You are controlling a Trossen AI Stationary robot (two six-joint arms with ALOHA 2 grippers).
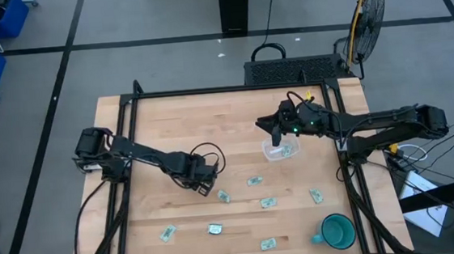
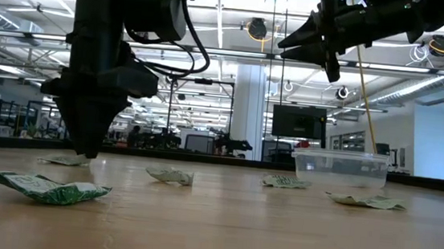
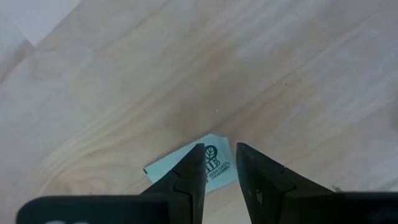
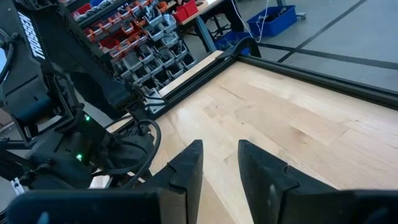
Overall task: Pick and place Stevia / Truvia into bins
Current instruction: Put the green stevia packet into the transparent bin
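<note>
The left pincer (image 3: 219,163) is low over the tabletop (image 3: 186,68), its fingers set to a narrow gap and gripping nothing, and one Stevia sachet (image 3: 214,167) lies flat directly beneath the tips, straddled by them; its long axis runs slantwise across the gap, so a short straight descent looks enough to pinch it. In the high view this pincer (image 1: 205,185) sits left of centre, with that sachet (image 1: 223,196) hidden beneath it and the other sachets spread toward the near edge, the closest of them (image 1: 255,181) further right. The clear bin (image 1: 278,149) is well apart, on the far right side, already holding at least one sachet. The right pincer (image 1: 274,128), narrowly parted and empty, is held high, off to the left of that bin. A teal mug (image 1: 335,231) stands near the right front corner, clear of any direct path.
</note>
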